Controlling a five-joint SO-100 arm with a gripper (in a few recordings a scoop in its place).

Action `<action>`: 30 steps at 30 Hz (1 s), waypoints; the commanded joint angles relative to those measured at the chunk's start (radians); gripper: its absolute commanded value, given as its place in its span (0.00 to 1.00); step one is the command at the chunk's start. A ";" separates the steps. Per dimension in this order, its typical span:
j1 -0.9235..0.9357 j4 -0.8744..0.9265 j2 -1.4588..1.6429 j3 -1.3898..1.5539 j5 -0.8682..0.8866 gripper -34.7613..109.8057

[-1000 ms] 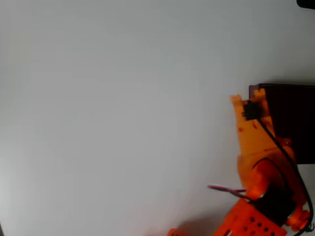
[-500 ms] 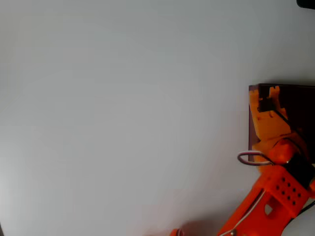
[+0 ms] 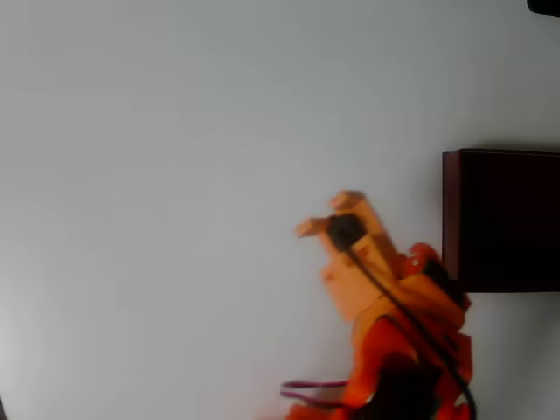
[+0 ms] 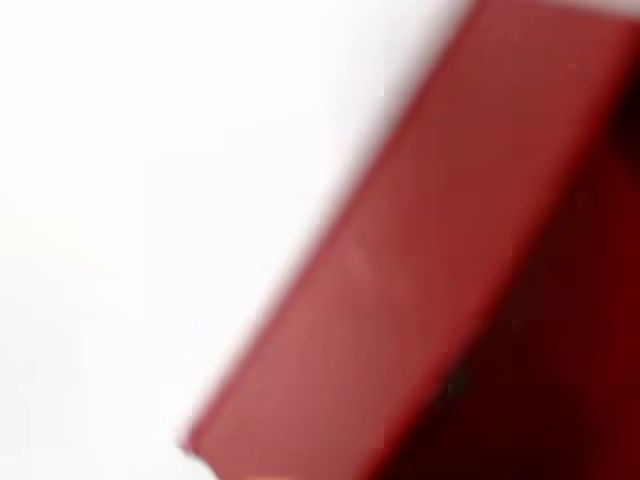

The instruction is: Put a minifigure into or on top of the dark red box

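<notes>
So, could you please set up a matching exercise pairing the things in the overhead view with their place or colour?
Things:
1. dark red box
2. orange arm
3. table
4. wire loop

Descriptions:
A. plain white
B. at the right edge
C. at the bottom edge, left of the arm's base
D. left of the box, over bare table

Pairs: 1-B, 2-D, 3-A, 4-C

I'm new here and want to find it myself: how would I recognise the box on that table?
Start from the white table in the overhead view and follow it to the right edge of the picture. There sits the box, just right of the orange arm. It is rectangular, with thin dark red walls and a nearly black inside, the darkest thing on the pale surface.
</notes>
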 commanded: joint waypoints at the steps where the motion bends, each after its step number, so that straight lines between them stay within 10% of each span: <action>1: -0.166 0.009 0.210 0.086 -0.074 0.24; 14: -0.617 0.100 0.943 0.509 -0.129 0.24; 30: -0.983 0.005 0.982 0.822 -0.290 0.24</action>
